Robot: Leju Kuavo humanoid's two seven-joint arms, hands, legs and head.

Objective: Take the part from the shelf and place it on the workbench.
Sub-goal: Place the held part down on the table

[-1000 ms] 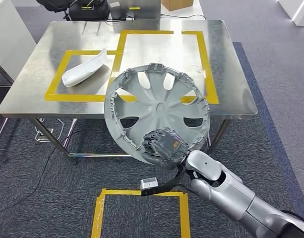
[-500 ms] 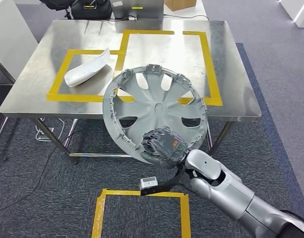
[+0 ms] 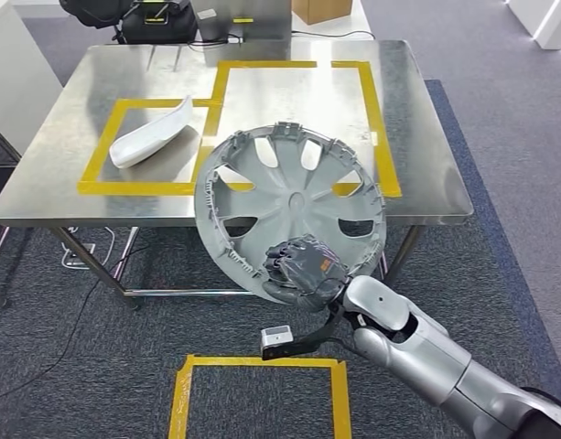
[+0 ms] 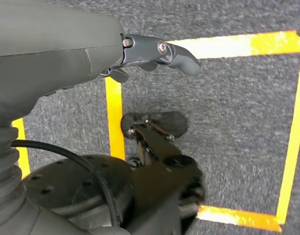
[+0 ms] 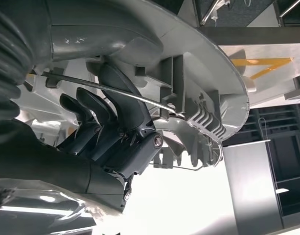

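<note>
At lower centre the right robot hand (image 3: 304, 272) grips the near rim of the grey wheel cover (image 3: 291, 203), which has hardly moved up-frame over the steel surface (image 3: 429, 174) toward its yellow taped box (image 3: 301, 123), so placing does not seem close yet, while the left robot hand (image 4: 155, 51) hangs empty, fingers loosely apart.

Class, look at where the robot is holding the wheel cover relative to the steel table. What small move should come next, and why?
Probably carry it forward over the table. The right hand grips the wheel cover by its near rim, and the near part of the cover hangs in front of the table edge. The larger taped outline ahead looks free, while a white part lies in the smaller one.
</note>
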